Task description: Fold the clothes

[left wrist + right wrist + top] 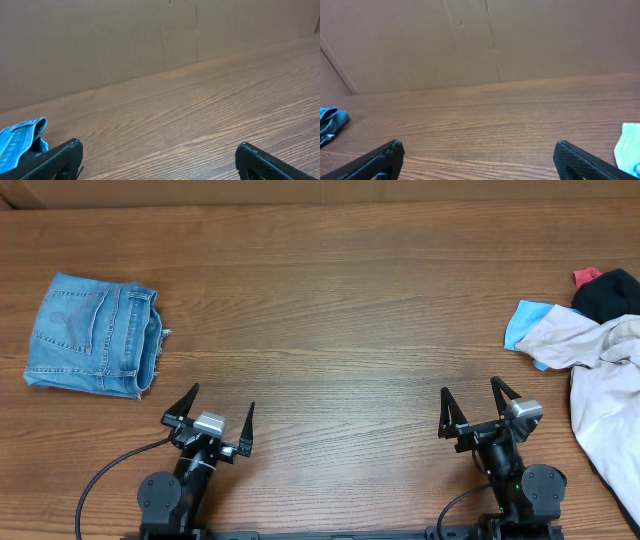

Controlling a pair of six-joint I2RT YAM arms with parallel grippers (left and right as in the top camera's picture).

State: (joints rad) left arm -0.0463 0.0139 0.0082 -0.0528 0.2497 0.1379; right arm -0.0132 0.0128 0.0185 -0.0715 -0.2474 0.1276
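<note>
Two arms sit at the near edge of the wooden desk (pixel 330 310), the left arm (pixel 195 460) near the left corner and the right arm (pixel 508 455) near the right. Each is folded low over its base, wrist level, pointing toward the far side. Neither touches any cloth.

Both sets of jaws stand wide and hold nothing. In the left wrist view the two dark fingers (pixel 55 161) frame the lower corners with bare wood grain between them. The right wrist view shows its fingers (pixel 377 161) spread the same way.

The cream-beige shorts (pixel 605 405) lie crumpled at the right edge of the desk, partly out of the overhead view, just right of the right arm and apart from it. They are bunched in a heap with a light blue cloth (pixel 522 323) at its left end, a black garment (pixel 608 295) on its far side and a scrap of red (pixel 585 276) beyond that. How the layers overlap is hard to tell.

Small blue denim shorts (pixel 92 335) lie folded flat on the far left, well apart from the heap and beyond the left arm.
</note>
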